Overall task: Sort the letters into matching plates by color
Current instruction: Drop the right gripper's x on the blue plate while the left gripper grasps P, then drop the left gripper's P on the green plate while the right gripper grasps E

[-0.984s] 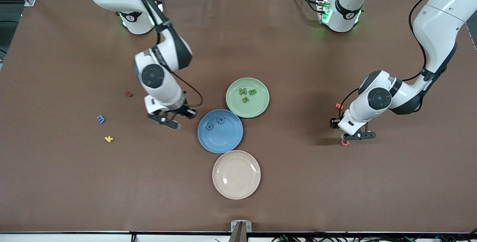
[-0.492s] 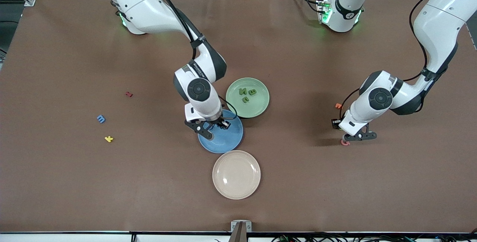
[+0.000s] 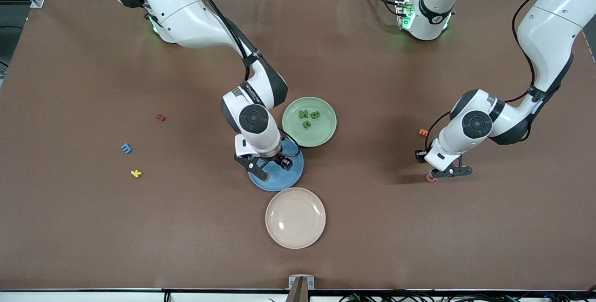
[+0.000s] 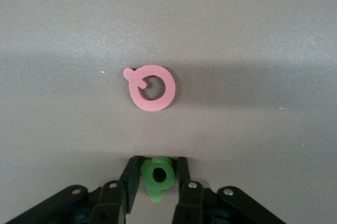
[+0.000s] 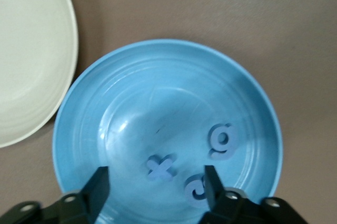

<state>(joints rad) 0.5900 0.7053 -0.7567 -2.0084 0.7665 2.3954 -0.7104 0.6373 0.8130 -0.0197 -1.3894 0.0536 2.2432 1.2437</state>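
Note:
My right gripper [image 3: 267,167] is open over the blue plate [image 3: 289,180]. In the right wrist view the blue plate [image 5: 158,92] holds three blue letters: an x [image 5: 160,168] between my open fingers [image 5: 156,179], a g [image 5: 222,140] and a c [image 5: 197,186]. The green plate [image 3: 326,130] holds three green letters [image 3: 309,118]. A blue letter m [image 3: 126,148] lies on the table toward the right arm's end. My left gripper [image 3: 447,171] is shut on a green letter [image 4: 158,174], just above a pink letter [image 4: 151,87] on the table.
A cream plate [image 3: 295,218] sits nearer to the front camera than the blue plate, almost touching it, and shows in the right wrist view [image 5: 26,61]. A yellow letter [image 3: 136,173] and a red letter [image 3: 161,117] lie near the blue m. An orange letter [image 3: 423,131] lies beside the left arm.
My right gripper has moved from the table beside the blue plate to over it. The plate showed two letters a second ago. The left gripper has hardly moved.

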